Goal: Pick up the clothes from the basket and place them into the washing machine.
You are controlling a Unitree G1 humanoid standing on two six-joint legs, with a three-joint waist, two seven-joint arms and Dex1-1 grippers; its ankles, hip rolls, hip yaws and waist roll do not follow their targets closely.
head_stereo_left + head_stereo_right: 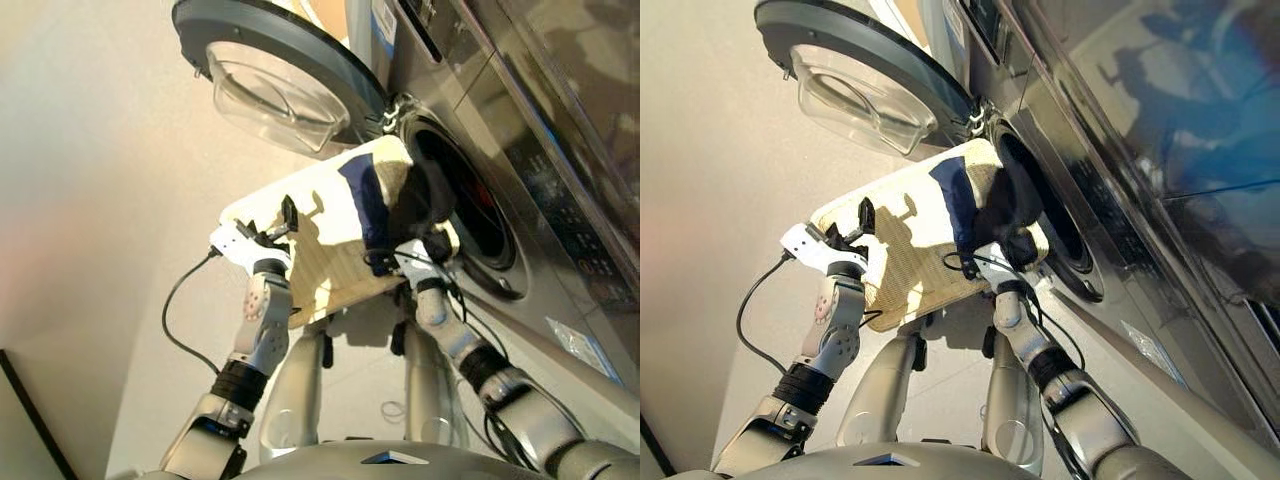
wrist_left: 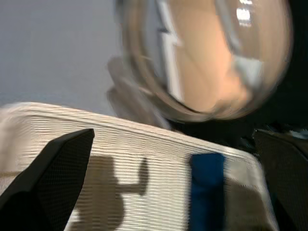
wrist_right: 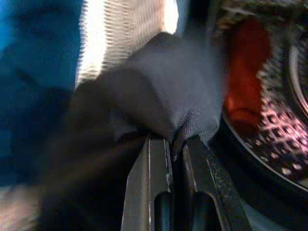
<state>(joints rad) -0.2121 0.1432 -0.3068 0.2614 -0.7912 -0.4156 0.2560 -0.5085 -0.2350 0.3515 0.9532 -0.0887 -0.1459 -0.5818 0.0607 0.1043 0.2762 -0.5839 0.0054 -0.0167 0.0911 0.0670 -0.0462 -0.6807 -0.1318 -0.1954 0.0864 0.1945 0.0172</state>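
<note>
1. Right gripper (image 3: 175,144) – fingers pinched nearly together on a fold of the black cloth (image 3: 159,82), which bunches over the fingertips and hides them.
2. Just beside it, the navy cloth (image 1: 365,200) lies on the basket (image 1: 290,215).
3. Beyond the black cloth, the washing machine (image 1: 520,150) drum – the red cloth (image 3: 245,91) inside, blurred.
4. Left gripper (image 1: 278,228) – fingers spread, empty, over the basket's near rim.
5. Door (image 1: 280,80) swung wide, cut off at top.

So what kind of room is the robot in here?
Probably a home laundry corner. A front-loading washing machine stands with its glass door swung open, and a wicker basket of clothes sits at the porthole.
</note>
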